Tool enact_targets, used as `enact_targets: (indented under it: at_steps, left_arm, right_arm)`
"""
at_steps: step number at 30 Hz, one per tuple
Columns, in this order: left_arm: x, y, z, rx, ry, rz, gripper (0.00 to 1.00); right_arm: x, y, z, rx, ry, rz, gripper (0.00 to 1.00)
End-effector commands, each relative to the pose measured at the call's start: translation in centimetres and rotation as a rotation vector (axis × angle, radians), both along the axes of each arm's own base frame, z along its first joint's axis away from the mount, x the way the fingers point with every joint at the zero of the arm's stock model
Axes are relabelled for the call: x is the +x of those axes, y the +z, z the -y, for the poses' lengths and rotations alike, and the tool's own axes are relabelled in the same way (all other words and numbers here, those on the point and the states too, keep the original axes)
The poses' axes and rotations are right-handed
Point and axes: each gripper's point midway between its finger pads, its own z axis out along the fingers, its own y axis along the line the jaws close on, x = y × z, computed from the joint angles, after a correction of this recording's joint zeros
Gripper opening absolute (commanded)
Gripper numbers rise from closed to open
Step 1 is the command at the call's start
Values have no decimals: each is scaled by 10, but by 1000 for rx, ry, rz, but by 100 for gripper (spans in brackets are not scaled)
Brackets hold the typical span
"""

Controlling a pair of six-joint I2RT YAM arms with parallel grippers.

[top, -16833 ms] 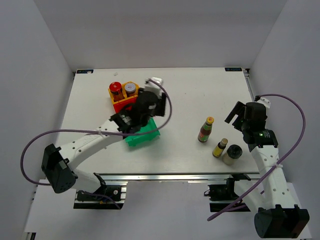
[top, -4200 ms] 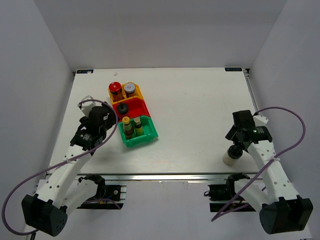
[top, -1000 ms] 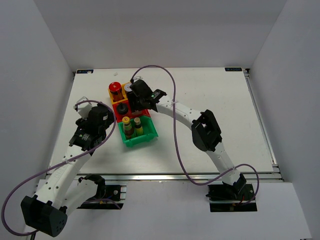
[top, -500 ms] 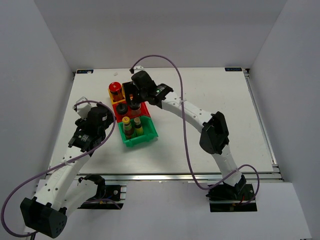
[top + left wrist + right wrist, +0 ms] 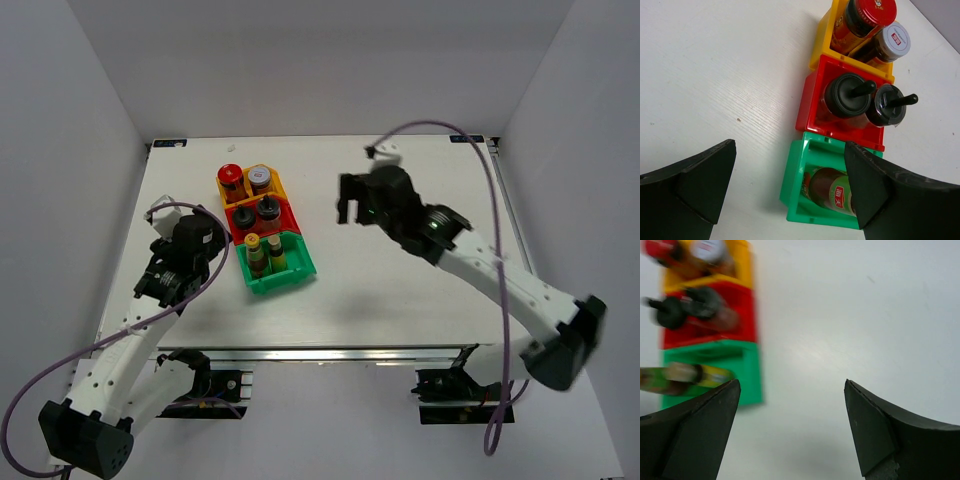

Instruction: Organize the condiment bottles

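Note:
In the top view, the red-capped jar (image 5: 231,176) and silver-capped jar (image 5: 259,177) stand in the yellow bin (image 5: 277,184). Two black-lidded jars (image 5: 244,213) (image 5: 268,207) stand in the red bin (image 5: 292,215). Two yellow-capped bottles (image 5: 253,243) (image 5: 274,243) stand in the green bin (image 5: 296,270). My left gripper (image 5: 212,262) is open and empty just left of the green bin (image 5: 795,190), with one bottle (image 5: 832,192) showing between its fingers. My right gripper (image 5: 352,212) is open and empty over bare table, right of the bins. In the right wrist view it (image 5: 792,430) frames bare table, with the bins blurred at left.
The three bins form a slanted row at the table's left centre. The left wrist view shows both black lids (image 5: 845,95) (image 5: 885,105) in the red bin (image 5: 810,107). White walls enclose the table on three sides.
My right gripper has let go of the second black-lidded jar in the red bin and swung away to the right, over the table's middle. The left arm has moved away from over the bins to the table's left.

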Motion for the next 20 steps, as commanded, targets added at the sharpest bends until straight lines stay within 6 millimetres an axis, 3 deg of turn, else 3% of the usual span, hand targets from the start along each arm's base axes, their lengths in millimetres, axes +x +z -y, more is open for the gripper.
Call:
enact_targets:
  at_steps: [1,2,3,4,5,6,7,13,20]
  left_arm:
    - [0,21,5,-39,-13,49,98]
    - [0,21,5,-42,-14,49,98]
    - [0,19,4,-37,-9,43,98]
    - [0,19,4,-37,-10,40,98]
    - [1,18,5,-33,-12,33,98]
    - [1,17,4,-27,-6,28,98]
    - [2,18,1,-21,8,30,98]
    - [7,20,0,-3,15,31,98]
    - [7,23,-2,2,25,39,98]
  right_arm:
    - [-11,-57,96,-16,-263,-105,89]
    - [-10,-71,125,11,-328,-146,89]
    - [-20,-67,147,69,-378,-132,89]
    - [-34,-102,170,28,-431,-187,89]
    - [-38,-111,195,10,-521,-182,89]
    - [-49,-108,209,55,-580,-160,89]
    - [-64,-126,223,15,-617,-195,89]
    - [-87,-127,232,102,-612,-154,89]
    - [-89,-125,239,133,-630,-101,89]
